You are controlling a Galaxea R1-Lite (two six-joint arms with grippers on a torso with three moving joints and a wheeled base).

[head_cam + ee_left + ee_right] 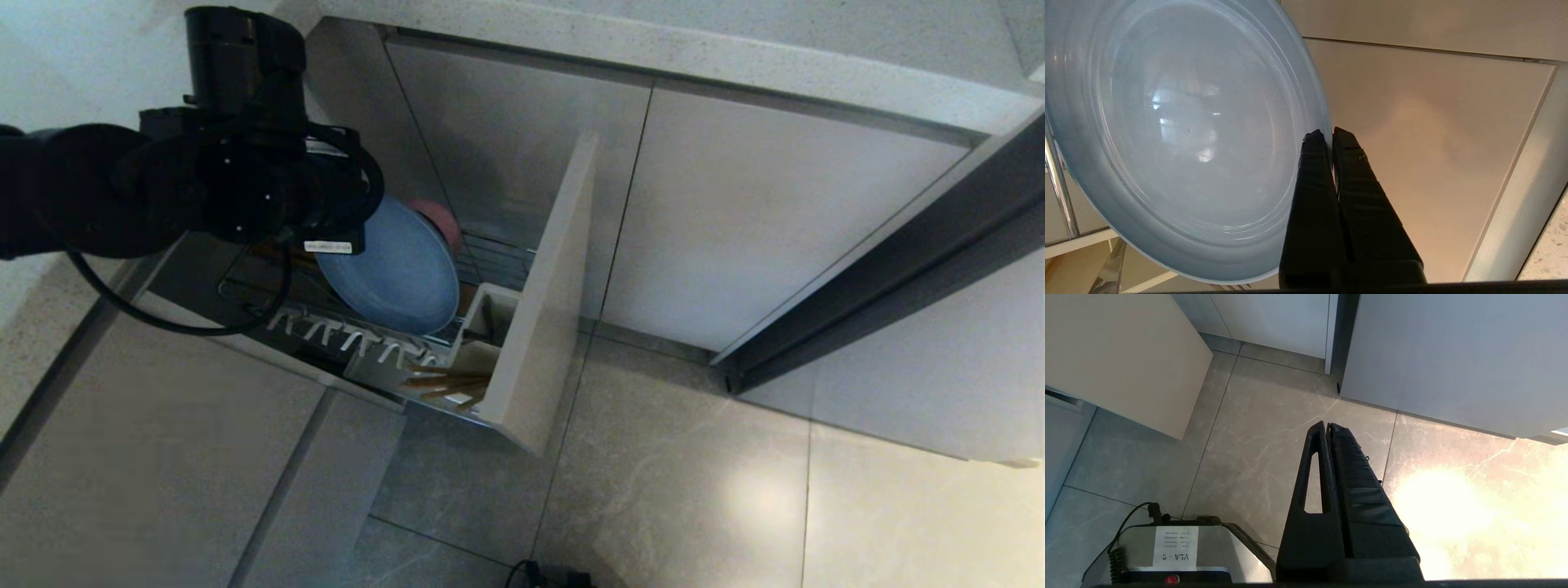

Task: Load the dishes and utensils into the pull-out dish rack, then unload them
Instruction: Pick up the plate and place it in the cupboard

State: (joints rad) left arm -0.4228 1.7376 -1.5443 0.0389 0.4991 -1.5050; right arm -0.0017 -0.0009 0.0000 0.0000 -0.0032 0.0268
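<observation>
While clamped on rim of light-blue plate [1180, 134], left gripper [1329, 134] shows fingers pressed nearly together. Plate stands tilted in pull-out dish rack [522, 327], pink bowl [437, 219] behind, chopsticks [445, 384] in caddy. Right gripper [1327, 426] clenched, empty, above grey tiled floor [1249, 457].

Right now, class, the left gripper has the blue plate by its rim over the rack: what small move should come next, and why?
Probably lower the plate a little and release it. The left gripper is shut on the plate rim, and the plate's lower edge sits low among the rack wires beside the bowl.
</observation>
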